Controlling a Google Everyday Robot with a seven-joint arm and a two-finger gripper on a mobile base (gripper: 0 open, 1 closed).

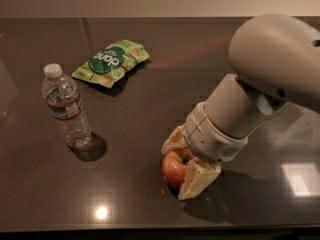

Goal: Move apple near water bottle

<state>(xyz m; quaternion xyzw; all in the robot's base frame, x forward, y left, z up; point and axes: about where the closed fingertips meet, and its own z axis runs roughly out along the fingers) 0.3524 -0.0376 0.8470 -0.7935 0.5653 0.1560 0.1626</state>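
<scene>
The red apple (173, 168) with a yellow-green patch sits on the dark table at the front centre. My gripper (184, 160) has come down over it from the right. One pale finger (173, 138) is behind the apple and the other (198, 180) is in front of it to the right. Both lie against the apple, which still rests on the table. The water bottle (65, 107), clear with a white cap and a red-and-white label, stands upright at the left, well apart from the apple.
A flat green snack bag (110, 62) lies at the back, right of and behind the bottle. My bulky white arm (260, 84) fills the right side. The table's front edge (150, 230) runs just below the apple.
</scene>
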